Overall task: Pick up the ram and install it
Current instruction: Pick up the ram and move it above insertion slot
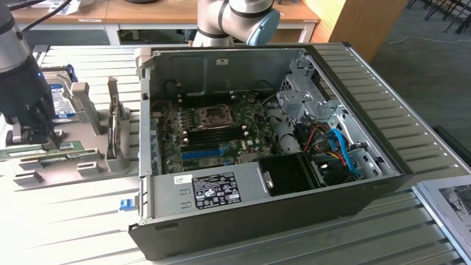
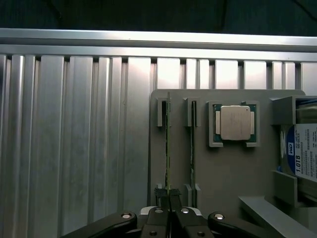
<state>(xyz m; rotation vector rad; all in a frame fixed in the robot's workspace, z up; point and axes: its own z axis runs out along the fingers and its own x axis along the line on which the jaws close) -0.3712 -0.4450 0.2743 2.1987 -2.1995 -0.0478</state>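
Note:
The ram is a thin green stick seen edge-on, standing in a slot of the grey holder. My gripper is shut on its near end, one black finger pressed to each side. A second green stick stands in the slot beside it. In the exterior view my gripper is down on the holder at the exterior view's left, over the ram. The open computer case lies in the middle, its motherboard showing black memory slots.
A silver CPU chip and a hard drive with a blue-white label sit in the same holder. Grey upright posts rise from the holder on its side nearest the case. The ribbed metal table stretches around them.

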